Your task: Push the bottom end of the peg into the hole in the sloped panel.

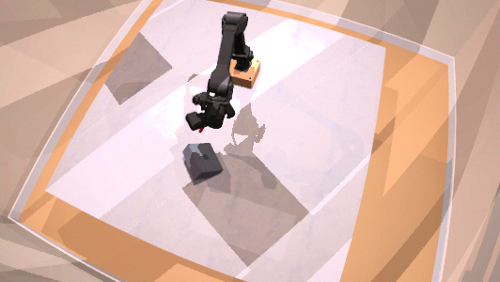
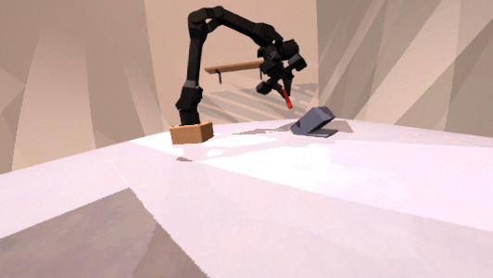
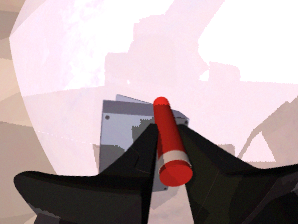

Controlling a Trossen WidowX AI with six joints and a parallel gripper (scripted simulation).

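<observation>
Exterior: pale table (image 2: pixel 324 195), tan walls (image 2: pixel 69 69)

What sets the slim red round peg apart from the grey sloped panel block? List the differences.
The red round peg is slim and bright; the grey sloped panel block is broad, dull and wedge-shaped. The peg hangs tilted in the air, clamped in the gripper; the panel rests on the table. The peg is the smaller. They do not touch.
</observation>
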